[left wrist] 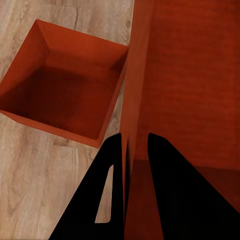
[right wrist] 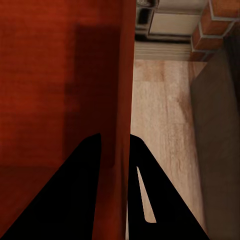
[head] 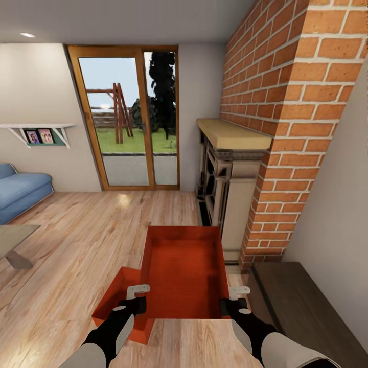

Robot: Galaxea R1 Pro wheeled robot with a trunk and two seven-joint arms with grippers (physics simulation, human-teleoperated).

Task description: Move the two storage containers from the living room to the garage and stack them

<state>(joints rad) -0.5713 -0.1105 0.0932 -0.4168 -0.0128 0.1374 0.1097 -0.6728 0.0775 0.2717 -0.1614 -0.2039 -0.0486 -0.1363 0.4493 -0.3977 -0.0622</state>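
Now gripping the upper storage container from both sides, lifted above the wood-plank floor of the living room. Left gripper pinching the container's left wall, one of its fingers outside the wall and the other inside, closed down to the wall's thickness. Right gripper doing the same on the right wall, fingers either side of it. Second storage container resting on the floor below and to the left, partly hidden under the raised one, open side up. Just right of the held container, a brick fireplace and a dark low bench. Further off, a blue sofa and a glass door.
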